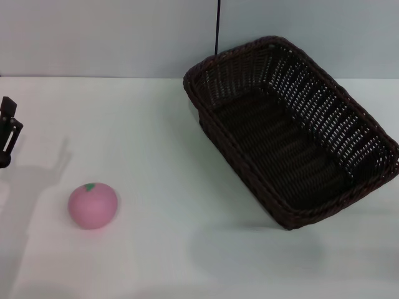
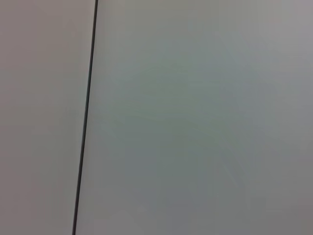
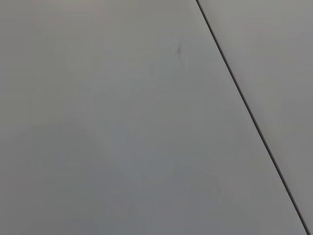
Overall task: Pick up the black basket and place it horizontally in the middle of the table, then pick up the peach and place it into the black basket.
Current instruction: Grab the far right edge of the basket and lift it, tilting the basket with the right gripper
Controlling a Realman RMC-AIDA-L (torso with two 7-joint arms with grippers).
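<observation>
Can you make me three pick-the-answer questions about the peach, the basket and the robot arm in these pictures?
1. Where does the peach lie?
A. inside the black basket
B. on the white table, on the robot's left
C. in a gripper

2. What colour is the small mark on top of the peach?
A. green
B. blue
C. yellow

3. How does the black basket stand right now?
A. upside down
B. open side up, empty, turned at a slant on the robot's right
C. straight across the middle of the table with the peach in it

Answers:
1 B, the head view shows the peach alone on the bare tabletop, far from the basket, with the left gripper at the picture's left edge, not touching it.
2 A, a little green leaf spot sits on its pink top.
3 B, its dark woven floor shows with nothing on it and its long sides run diagonally.
</observation>
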